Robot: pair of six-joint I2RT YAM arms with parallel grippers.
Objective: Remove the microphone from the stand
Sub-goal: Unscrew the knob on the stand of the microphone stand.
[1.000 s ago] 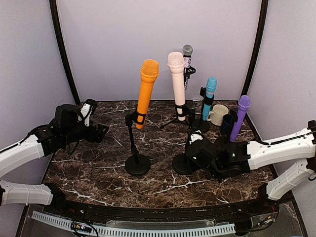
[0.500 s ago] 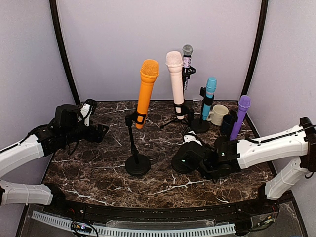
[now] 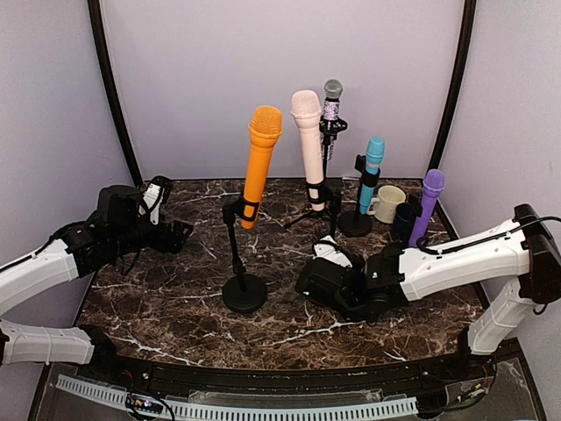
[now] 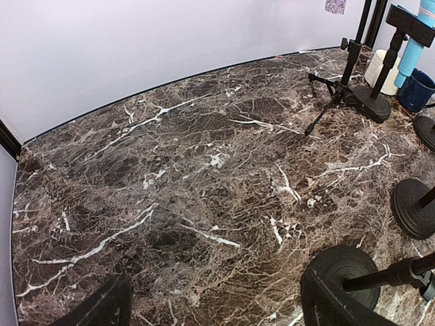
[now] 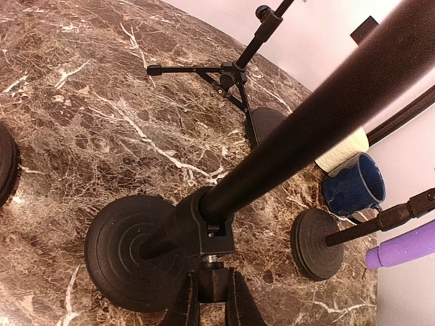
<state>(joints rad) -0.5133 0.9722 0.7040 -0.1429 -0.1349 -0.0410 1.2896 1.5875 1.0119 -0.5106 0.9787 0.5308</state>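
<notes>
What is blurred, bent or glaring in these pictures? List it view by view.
Top external: the light is soft and even and everything is sharp, with only a mild sheen on the marble table. Left wrist: the wide lens bows the table's back edge into a curve. Right wrist: the stand pole, close to the lens, looks oversized and soft, while its round base is sharp.

Overhead: stand base (image 5: pixel 126 255) hidden behind right hand (image 3: pixel 308 282).
</notes>
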